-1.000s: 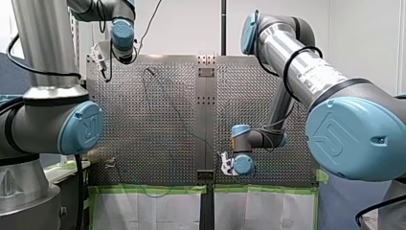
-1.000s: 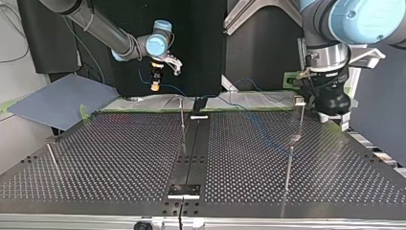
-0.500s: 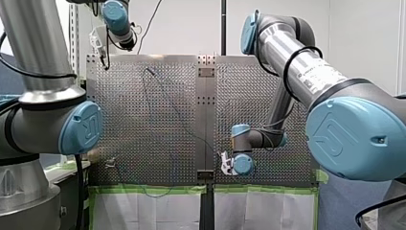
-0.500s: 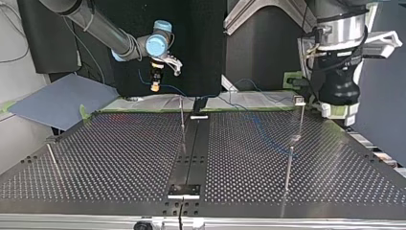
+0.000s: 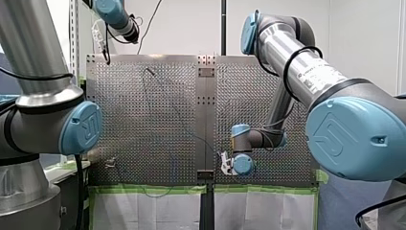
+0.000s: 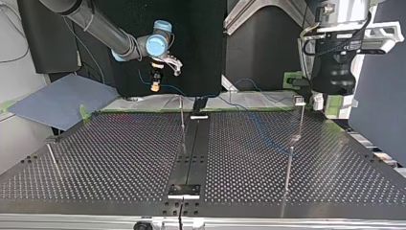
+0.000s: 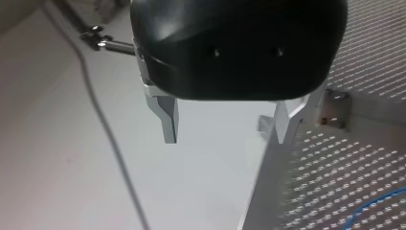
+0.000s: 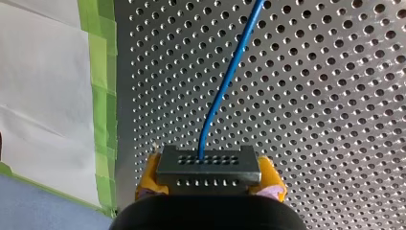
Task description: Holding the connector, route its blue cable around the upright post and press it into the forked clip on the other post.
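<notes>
Connector (image 8: 208, 165) is sitting clamped in my right gripper (image 8: 209, 182), cable (image 8: 230, 76) running straight ahead, while my left gripper (image 7: 222, 125) is hanging open.

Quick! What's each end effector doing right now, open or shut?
Left end effector: open, holding nothing.
Right end effector: shut on the connector of the blue cable.

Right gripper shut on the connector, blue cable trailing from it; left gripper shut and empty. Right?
One thing is off: my left gripper is open, not shut. The left wrist view shows its fingers apart with nothing between them. My right gripper is shut on the connector, with the blue cable trailing from it.
</notes>
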You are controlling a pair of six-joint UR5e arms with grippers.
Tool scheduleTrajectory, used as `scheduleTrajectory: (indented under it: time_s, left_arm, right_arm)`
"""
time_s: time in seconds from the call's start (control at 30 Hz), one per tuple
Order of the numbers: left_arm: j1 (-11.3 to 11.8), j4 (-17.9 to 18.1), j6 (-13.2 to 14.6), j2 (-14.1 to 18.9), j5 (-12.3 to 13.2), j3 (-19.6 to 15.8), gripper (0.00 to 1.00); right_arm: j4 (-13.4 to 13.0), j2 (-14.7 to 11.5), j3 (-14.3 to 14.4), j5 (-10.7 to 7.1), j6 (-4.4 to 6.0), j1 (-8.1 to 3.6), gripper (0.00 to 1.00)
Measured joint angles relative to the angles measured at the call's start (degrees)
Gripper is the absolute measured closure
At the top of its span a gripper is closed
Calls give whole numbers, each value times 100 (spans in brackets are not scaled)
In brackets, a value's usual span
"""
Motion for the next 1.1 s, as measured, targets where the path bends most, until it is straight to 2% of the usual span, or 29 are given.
scheduleTrajectory:
  time_s: [0.17,0.47,0.87,1.1]
  left_arm:
    - [-20,19,118,-185,229,-107,0]
    - [-31,152,151,-343,608,-192,0]
    - [-39,163,173,-389,656,-193,0]
    - [-86,164,406,-553,788,-194,0]
  right_arm:
    - [4,0,0,0,1,0,62]
    - [0,-1,-1,3,1,-1,62]
    - [-13,0,-7,0,1,0,62]
    - [-13,0,-8,0,1,0,62]
